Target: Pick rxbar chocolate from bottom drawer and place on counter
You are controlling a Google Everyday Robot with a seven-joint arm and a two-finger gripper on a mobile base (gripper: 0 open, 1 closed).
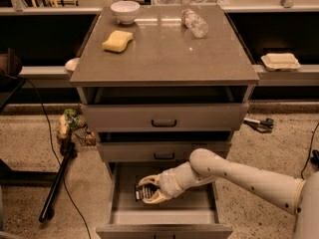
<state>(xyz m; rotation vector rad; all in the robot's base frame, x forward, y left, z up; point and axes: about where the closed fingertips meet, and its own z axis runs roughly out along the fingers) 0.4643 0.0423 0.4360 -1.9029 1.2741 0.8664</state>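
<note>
The bottom drawer [164, 216] is pulled open at the foot of the grey cabinet. My gripper [148, 191] reaches into it from the right, fingers around the rxbar chocolate [139, 191], a small black bar with pale print, near the drawer's left middle. The bar is well above the drawer floor and the gripper hides much of it. The counter [164, 49] is the glossy grey-brown top of the cabinet, well above the gripper.
On the counter lie a yellow sponge [117, 41], a white bowl [125, 11] and a plastic bottle [194, 23] on its side. The two upper drawers [164, 117] stick out slightly above my arm [239, 176]. A dark pole [57, 183] and cables lie left.
</note>
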